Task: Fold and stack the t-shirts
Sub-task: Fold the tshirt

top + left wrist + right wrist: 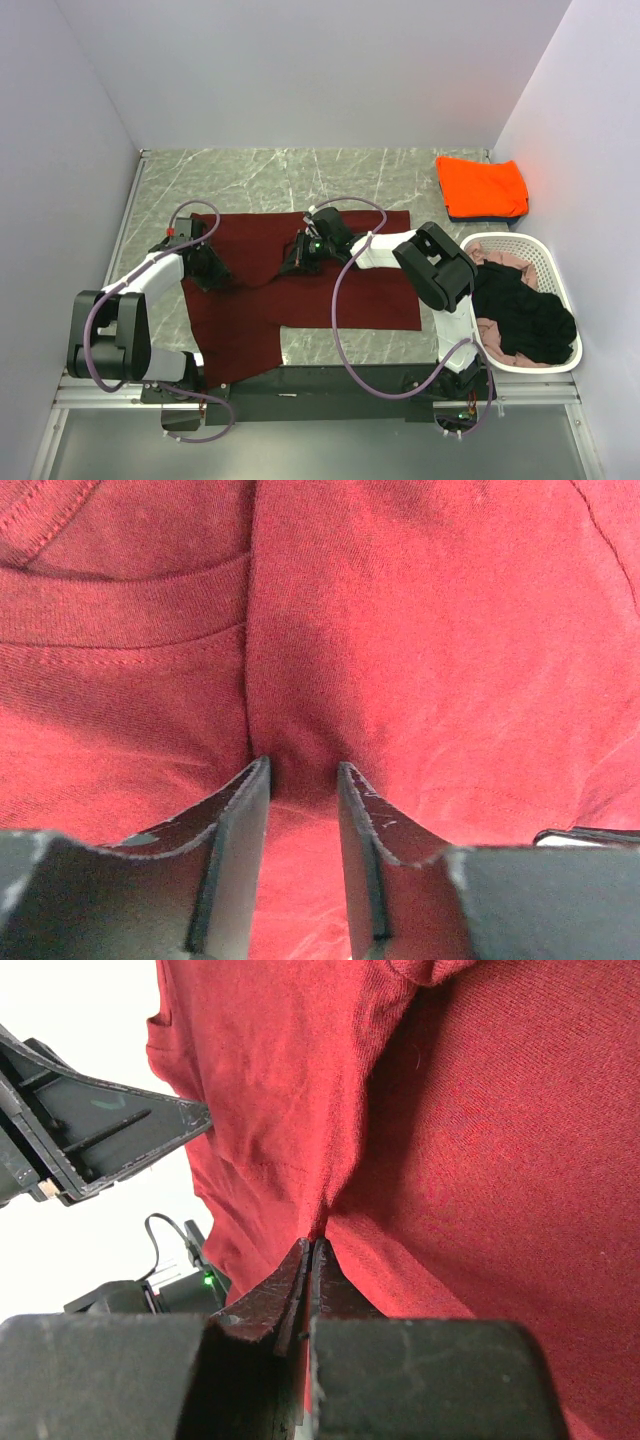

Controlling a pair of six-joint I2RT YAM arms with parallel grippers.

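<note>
Left gripper (303, 777) narrow, astride a ridge of the dark maroon soft cloth t-shirt (430, 630); right gripper (312, 1248) clamped on it. Seat your pinch fully before lifting.

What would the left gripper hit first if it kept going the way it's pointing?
The maroon shirt. The left gripper points right into it, with a ridge of cloth between its fingers. The table probably lies just beneath.

The maroon t-shirt (300, 290) is plain dark red. At the far right corner, a bright orange t-shirt (482, 185) lies on a dark blue t-shirt (490, 218). The white perforated basket (548, 262) holds a black t-shirt (525, 320) and a pale pink t-shirt (497, 260). The worktop (250, 180) is grey veined marble.
</note>
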